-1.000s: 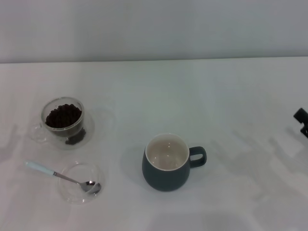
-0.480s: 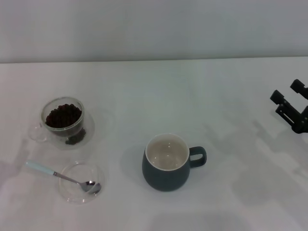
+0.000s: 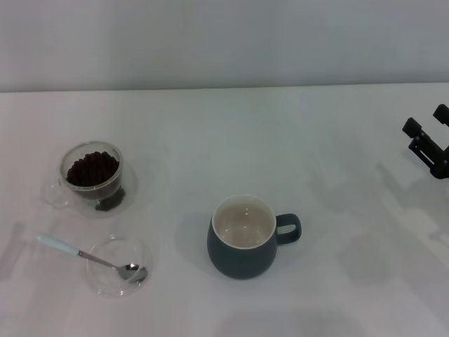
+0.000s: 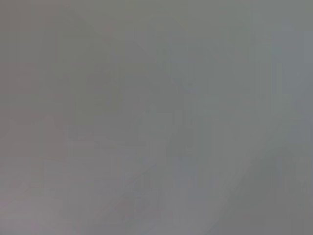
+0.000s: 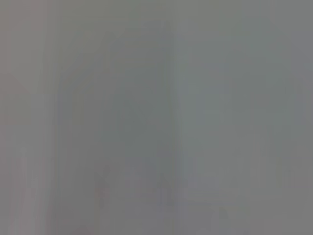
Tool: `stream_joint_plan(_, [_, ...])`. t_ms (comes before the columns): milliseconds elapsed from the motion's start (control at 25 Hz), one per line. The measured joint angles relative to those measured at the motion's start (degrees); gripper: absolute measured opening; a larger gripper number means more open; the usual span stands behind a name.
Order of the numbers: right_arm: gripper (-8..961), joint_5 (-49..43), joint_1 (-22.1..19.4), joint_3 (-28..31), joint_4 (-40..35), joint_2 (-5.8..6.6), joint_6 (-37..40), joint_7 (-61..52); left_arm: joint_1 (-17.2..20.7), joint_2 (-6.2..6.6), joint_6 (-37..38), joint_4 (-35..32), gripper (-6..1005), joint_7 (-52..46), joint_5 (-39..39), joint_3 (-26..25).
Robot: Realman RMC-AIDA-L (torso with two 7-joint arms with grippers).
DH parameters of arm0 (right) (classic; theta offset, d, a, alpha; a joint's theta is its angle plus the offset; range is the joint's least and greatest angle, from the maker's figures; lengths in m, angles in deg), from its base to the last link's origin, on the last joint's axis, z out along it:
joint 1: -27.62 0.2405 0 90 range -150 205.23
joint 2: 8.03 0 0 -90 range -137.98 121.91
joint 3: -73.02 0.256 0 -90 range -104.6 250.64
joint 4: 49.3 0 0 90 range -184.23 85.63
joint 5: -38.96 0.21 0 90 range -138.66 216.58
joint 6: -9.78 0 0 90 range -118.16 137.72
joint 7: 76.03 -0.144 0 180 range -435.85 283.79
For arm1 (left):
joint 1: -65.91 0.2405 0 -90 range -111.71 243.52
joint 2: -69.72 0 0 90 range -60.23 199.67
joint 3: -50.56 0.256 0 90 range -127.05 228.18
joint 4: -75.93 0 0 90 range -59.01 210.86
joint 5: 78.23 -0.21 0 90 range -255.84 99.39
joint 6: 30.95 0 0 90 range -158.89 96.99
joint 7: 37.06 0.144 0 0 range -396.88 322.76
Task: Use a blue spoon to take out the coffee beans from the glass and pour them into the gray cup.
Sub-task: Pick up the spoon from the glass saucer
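The glass stands at the left of the white table, holding a heap of dark coffee beans. In front of it the blue spoon lies with its pale handle to the left and its metal bowl resting in a shallow clear dish. The gray cup stands near the middle, its cream inside bare and its handle to the right. My right gripper hangs open at the far right edge, well away from the cup. My left gripper is out of view. Both wrist views show only flat grey.
The white table runs back to a pale wall. A faint shadow lies on the table at the left edge beside the spoon handle.
My right gripper has come in from the right edge and moved farther back on the table. The cup, glass and spoon have not moved.
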Motion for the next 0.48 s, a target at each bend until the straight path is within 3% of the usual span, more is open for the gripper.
stream_joint_plan(200, [664, 0.03, 1.00, 0.27, -0.50, -0.07, -3.40, 1.41, -2.35, 0.56, -0.66, 2.05, 823, -10.76, -2.54, 0.64])
stream_joint_plan(480, [664, 0.31, 1.45, 0.47, -1.51, -0.39, -5.70, 3.99, -7.46, 0.35, -5.91, 9.17, 821, -22.74, -3.50, 0.69])
